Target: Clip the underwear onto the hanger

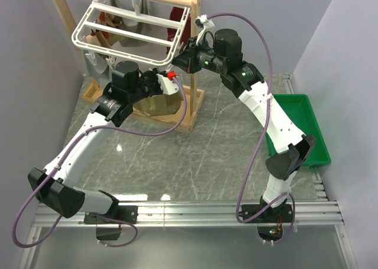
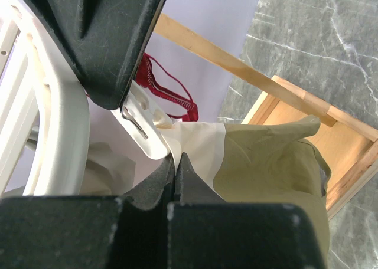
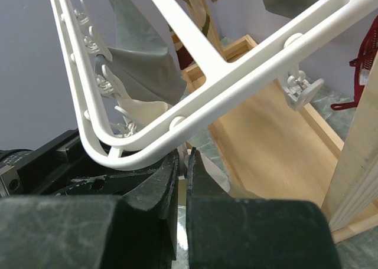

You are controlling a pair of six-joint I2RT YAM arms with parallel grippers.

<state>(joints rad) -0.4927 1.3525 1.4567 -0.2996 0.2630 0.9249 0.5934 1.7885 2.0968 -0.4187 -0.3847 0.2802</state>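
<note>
Underwear [image 2: 266,163]: tan, cream-banded, hanging crumpled.
Left gripper [image 2: 176,170]: you are clamping the cloth.
Right gripper [image 3: 183,160]: jaws pressing together under hanger [image 3: 236,74].

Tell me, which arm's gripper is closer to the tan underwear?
Left. The left gripper is shut on the underwear, pinching its cloth. The right gripper sits at the corner rim of the hanger, farther off.
</note>
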